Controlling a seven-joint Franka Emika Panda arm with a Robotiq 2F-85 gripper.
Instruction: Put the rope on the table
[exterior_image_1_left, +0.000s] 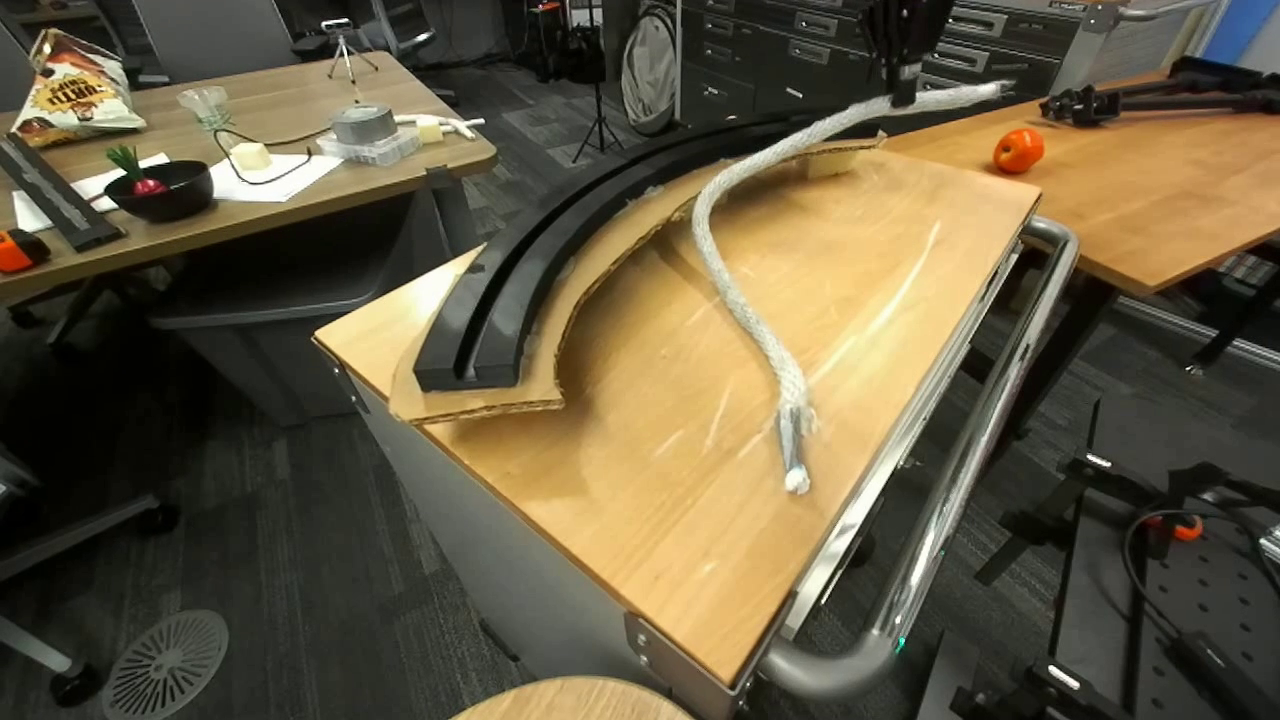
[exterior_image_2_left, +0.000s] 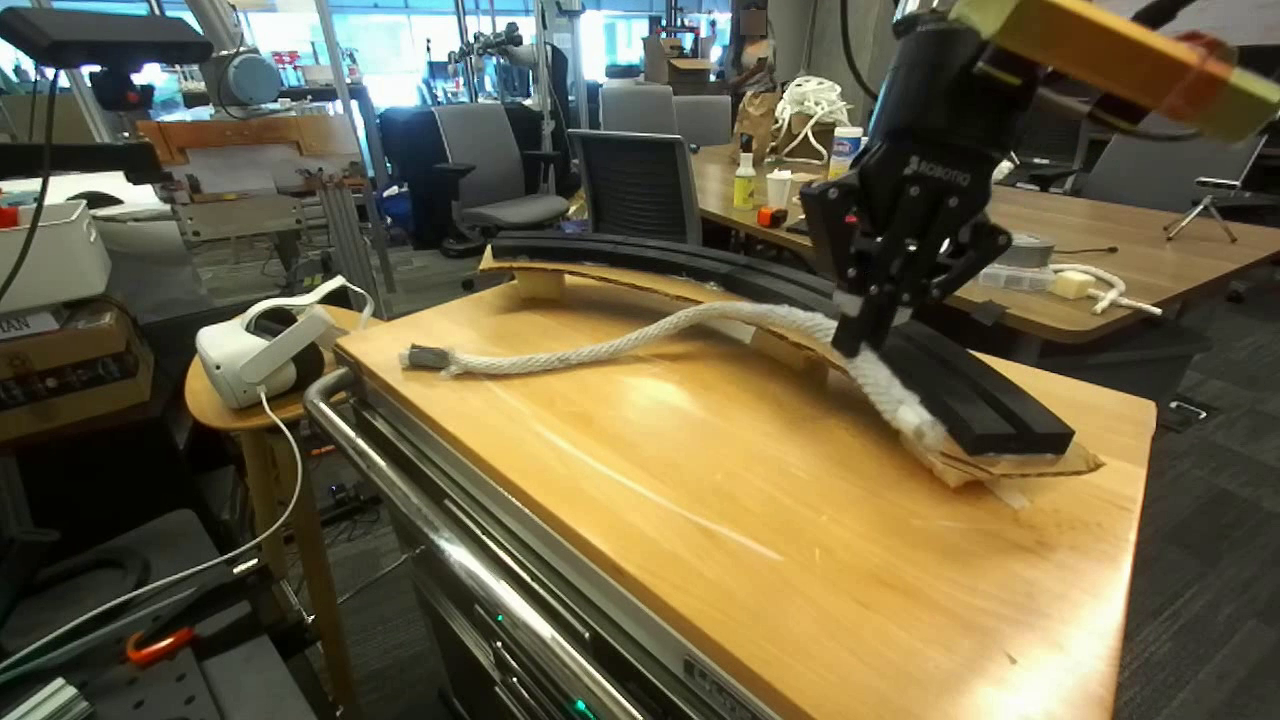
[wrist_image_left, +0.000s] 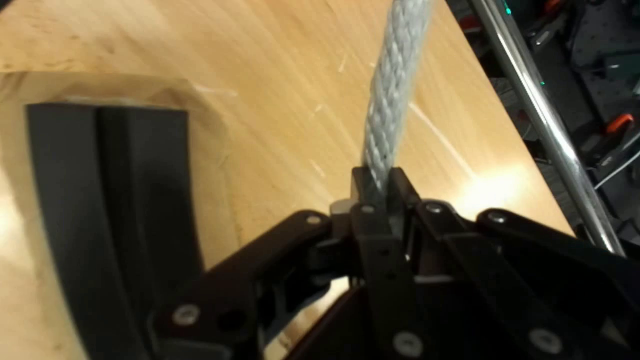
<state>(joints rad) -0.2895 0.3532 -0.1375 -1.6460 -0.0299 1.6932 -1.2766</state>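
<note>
The pale grey-white rope (exterior_image_1_left: 745, 315) shows in both exterior views (exterior_image_2_left: 585, 354) and in the wrist view (wrist_image_left: 392, 95). My gripper (exterior_image_2_left: 865, 335) is shut on it near one end and holds that part above the light-wood table (exterior_image_1_left: 640, 480). The fingers (exterior_image_1_left: 903, 95) pinch the rope, and a short end sticks out past them. In an exterior view, that end slopes down beside the black track. The long part curves down over the table to a grey-taped end close to the railed edge. I cannot tell whether this end touches the top. In the wrist view, the fingertips (wrist_image_left: 377, 185) close around the rope.
A black curved track (exterior_image_1_left: 560, 260) on cardboard (exterior_image_1_left: 600, 290) lies along the far side of the table. A metal tube rail (exterior_image_2_left: 440, 530) runs along one edge. A wooden desk with an orange-red object (exterior_image_1_left: 1018, 150) and a stool with a white headset (exterior_image_2_left: 240, 360) stand close by.
</note>
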